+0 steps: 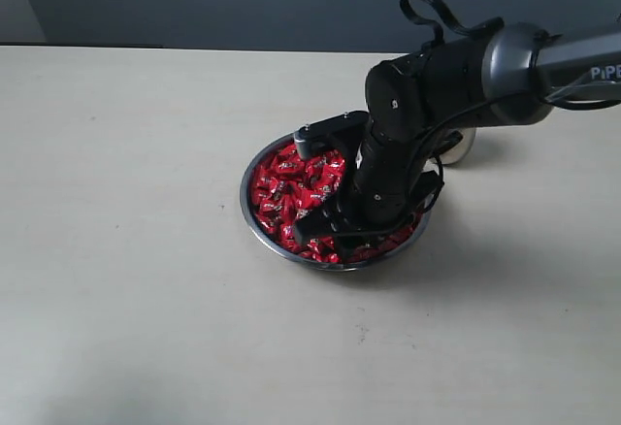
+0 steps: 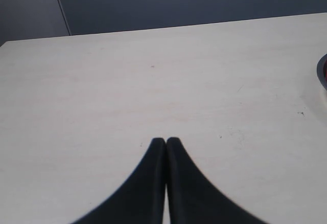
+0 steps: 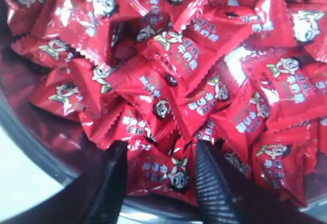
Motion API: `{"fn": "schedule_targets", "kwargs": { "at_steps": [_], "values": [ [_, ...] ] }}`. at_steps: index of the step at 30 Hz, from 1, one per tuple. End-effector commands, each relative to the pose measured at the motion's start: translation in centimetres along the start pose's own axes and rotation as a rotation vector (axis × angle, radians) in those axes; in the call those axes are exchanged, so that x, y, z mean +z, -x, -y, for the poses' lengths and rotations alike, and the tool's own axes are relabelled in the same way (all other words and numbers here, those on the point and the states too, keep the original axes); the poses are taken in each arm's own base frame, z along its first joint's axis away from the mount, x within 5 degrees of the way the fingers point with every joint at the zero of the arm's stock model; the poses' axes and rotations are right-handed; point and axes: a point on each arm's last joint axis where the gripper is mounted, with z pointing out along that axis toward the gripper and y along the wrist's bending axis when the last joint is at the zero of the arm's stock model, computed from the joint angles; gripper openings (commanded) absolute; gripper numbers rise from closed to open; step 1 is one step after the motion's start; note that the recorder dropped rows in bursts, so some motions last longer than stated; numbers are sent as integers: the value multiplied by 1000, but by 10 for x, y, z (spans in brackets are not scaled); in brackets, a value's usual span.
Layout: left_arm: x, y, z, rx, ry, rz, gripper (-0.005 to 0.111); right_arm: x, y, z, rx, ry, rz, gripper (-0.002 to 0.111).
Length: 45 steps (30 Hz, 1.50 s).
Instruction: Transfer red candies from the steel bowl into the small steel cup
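Right pincer [image 3: 161,147]: fingers [image 3: 212,183] stand well apart, tips lowered into the candy heap near the bowl's wall; nothing is clamped.
Candy between fingers [image 3: 173,170]: one wrapped piece lies in the gap between the two tips; whether it touches either tip cannot be told.
Red candies [image 1: 286,187]: many pieces in shiny red crinkled wrappers with light printed marks and a small cartoon figure, piled loosely and covering the bowl's floor; all those in view are inside the bowl.
Steel bowl [image 1: 247,202]: wide, shallow, thin-rimmed, standing on the desk near the middle of the exterior view; its inner wall [image 3: 46,142] mirrors the red wrappers.
Small steel cup [image 1: 464,146]: only a polished sliver shows behind the right arm, on the far side of the bowl, close to its rim; its contents are hidden.
Right arm [image 1: 437,76]: dark, reaching in from the right and bending down over the bowl.
Left pincer [image 2: 166,142]: fingers pressed together, holding nothing, above bare desk [image 2: 102,81]; a piece of the bowl's rim shows at the frame's edge.
Desk: pale, matt, lightly speckled.
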Motion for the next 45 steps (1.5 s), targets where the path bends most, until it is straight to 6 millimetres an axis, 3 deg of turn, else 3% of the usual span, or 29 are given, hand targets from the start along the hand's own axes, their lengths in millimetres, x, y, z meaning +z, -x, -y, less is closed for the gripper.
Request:
{"fn": "schedule_targets", "kwargs": {
  "at_steps": [1,13,25,34,45],
  "values": [
    [-1,4,0,-3,1,21,0,6,-1,2,-10,-14,-20,41],
    [-1,4,0,-3,1,21,0,13,-2,4,-22,-30,-46,39],
    [-1,4,0,-3,1,21,0,12,-1,4,-23,-29,-36,3],
    [-1,4,0,-3,1,21,0,4,1,3,-26,-27,-3,3],
    [-1,4,0,-3,1,21,0,-23,24,-2,-44,-29,42,3]
  ]
}}
